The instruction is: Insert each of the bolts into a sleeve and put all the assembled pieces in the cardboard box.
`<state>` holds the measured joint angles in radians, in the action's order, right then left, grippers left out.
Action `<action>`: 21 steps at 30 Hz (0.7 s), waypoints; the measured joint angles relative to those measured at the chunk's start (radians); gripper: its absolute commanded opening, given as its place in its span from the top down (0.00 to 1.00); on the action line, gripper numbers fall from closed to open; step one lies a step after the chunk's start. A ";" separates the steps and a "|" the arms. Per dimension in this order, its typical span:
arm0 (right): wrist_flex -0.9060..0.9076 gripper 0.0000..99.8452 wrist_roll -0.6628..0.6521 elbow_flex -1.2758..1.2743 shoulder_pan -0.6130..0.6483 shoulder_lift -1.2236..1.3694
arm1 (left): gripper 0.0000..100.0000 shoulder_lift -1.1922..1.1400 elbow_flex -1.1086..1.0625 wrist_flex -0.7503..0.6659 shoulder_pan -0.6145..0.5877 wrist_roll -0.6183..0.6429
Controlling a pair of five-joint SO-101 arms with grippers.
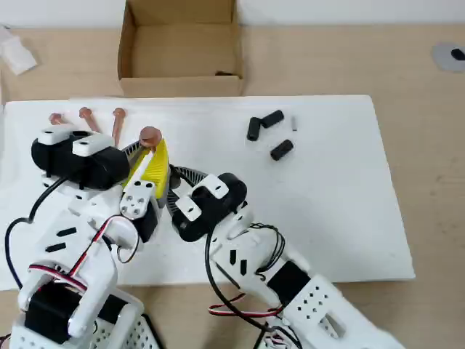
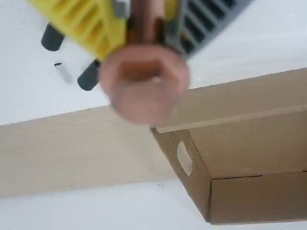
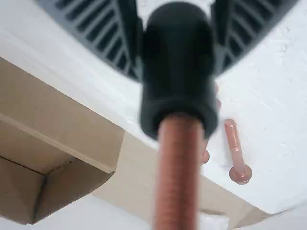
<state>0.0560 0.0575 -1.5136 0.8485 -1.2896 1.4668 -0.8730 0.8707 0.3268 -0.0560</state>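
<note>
As I judge it, the chief risk is misalignment. The bolt [image 2: 144, 84] and the sleeve [image 3: 177, 81] are each carried in the air by a different arm. If either tilts off the shared axis, the shank could jam at the sleeve's mouth or lever the sleeve out of its grip. The sleeve would then drop to the surface [image 1: 341, 218], short of the cardboard box [image 1: 182, 51]. If the left hand [image 2: 144, 19] let go before the shank is seated deep enough, the bolt could likewise slide out. The sleeve hides the shank's tip, so I cannot tell how far in it has gone. The left hand is closed narrowly on the bolt's shank just behind the head, with one jaw on each side. Bolt and sleeve hang just in front of the box's near wall. The right hand [image 3: 176, 19] is clamped on the black sleeve, its jaws pressing both flanks, and the copper shank enters the sleeve's open end. Three spare bolts [image 1: 86, 114] lie in front of the box's left corner. Three loose sleeves [image 1: 253, 129] lie in front of its right corner, well apart from both hands.
</note>
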 measured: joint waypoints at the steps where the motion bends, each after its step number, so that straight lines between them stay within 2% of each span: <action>1: 0.000 0.99 0.000 0.000 0.000 0.000 | 0.99 0.000 0.000 0.000 -0.002 0.000; 12: 0.002 0.99 0.000 0.000 0.000 0.002 | 0.99 0.008 -0.028 -0.002 -0.002 0.000; 21: 0.002 0.99 0.003 0.000 -0.005 0.002 | 0.99 0.000 -0.051 0.000 0.043 -0.006</action>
<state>0.0575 0.0606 -1.5136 0.8439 -1.2881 1.4668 -0.9237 0.8707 0.3698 -0.0621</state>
